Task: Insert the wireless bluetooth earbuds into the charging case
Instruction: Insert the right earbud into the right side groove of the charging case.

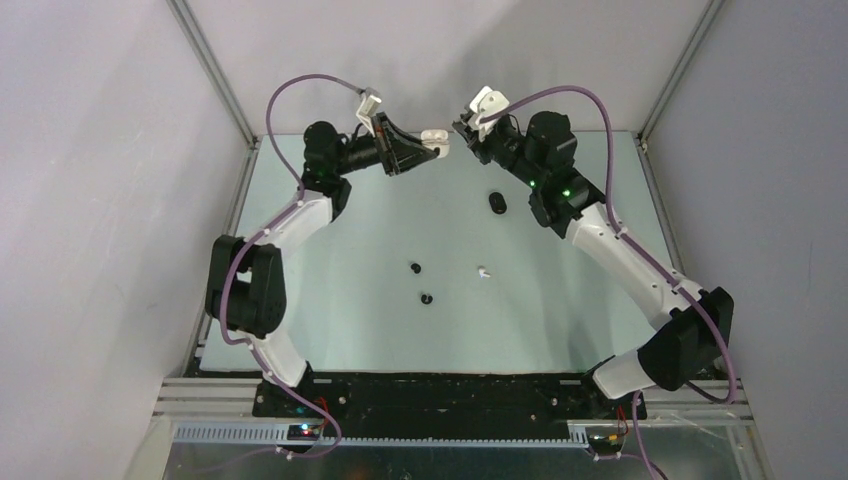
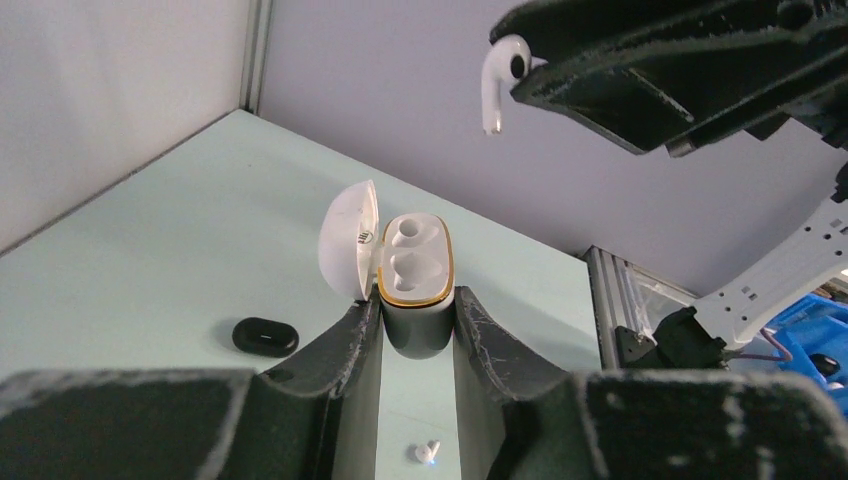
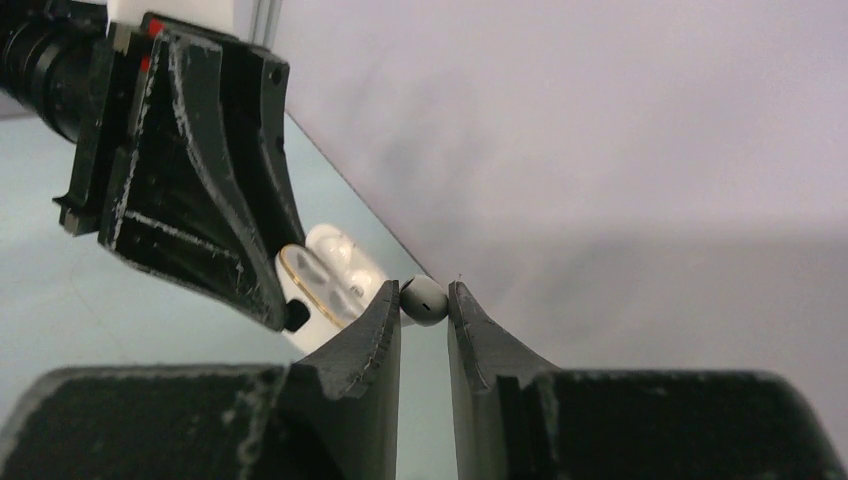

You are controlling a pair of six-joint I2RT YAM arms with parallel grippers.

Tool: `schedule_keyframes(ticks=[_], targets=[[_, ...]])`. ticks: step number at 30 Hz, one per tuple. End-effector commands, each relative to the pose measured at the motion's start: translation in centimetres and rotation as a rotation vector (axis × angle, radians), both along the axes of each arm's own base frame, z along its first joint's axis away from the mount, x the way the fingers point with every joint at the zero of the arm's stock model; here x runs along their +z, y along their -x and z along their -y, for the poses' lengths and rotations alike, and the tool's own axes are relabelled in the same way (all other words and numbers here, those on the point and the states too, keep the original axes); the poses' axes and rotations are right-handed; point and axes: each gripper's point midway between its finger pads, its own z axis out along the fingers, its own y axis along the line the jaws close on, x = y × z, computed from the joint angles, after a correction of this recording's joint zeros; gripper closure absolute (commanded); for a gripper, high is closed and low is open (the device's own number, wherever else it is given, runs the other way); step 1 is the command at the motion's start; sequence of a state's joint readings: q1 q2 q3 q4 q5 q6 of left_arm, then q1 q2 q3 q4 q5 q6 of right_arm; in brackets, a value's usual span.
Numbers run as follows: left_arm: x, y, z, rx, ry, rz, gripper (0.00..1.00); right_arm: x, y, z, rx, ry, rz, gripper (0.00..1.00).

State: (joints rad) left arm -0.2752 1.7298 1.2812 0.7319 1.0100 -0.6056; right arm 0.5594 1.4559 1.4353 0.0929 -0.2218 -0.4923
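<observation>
Misalignment is the worry I'd have, watching this. Both arms are raised above the far edge of the desk [image 1: 350, 330], about halfway along it. The left tool [image 2: 418, 322] is clamped on the lower body of the white charging case [image 2: 415, 262]. The case's lid [image 2: 348, 240] is swung open to one side, and both wells look empty. Close by but not touching, the right tool [image 3: 424, 305] pinches one white earbud [image 2: 492, 85] by its head, with the stem sticking out free.

The stem has to find a narrow well. If it arrives tilted or off to one side, I think it will catch on the gold rim and twist in that small pinch. If it pops loose, it falls to the desk by the far edge. Pushing too hard could also pivot the case between the left fingers, since only its bottom part is held. A sideways brush from the right tool might knock the lid shut.

A black case [image 1: 498, 203] lies right of centre towards the far edge. Two black earbuds [image 1: 415, 267] and a loose white earbud [image 1: 484, 271] wait near the middle.
</observation>
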Motion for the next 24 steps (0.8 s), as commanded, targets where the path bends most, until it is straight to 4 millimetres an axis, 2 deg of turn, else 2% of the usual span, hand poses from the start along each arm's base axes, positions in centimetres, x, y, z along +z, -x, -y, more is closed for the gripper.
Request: schedule_keyframes(ticks=[1,8,15,24], targets=[[1.6,1.7,0.1,-0.043,0.023,0.082,1.0,2.7,0.2,-1.1,0.039,-0.05,0.063,1.0],[2.1,2.3,0.1,-0.052,0.031,0.135,1.0,1.6,0.2,-2.3,0.069,0.033,0.11,1.0],[2.4,2.7,-0.2,-0.04,0.046,0.201,1.0,1.5,0.4,-3.5,0.072,0.064,0.178,1.0],[2.7,2.9,-0.9,0.037,0.05,0.298,1.0,0.8,1.7,-3.7,0.107,0.133,0.233,1.0]])
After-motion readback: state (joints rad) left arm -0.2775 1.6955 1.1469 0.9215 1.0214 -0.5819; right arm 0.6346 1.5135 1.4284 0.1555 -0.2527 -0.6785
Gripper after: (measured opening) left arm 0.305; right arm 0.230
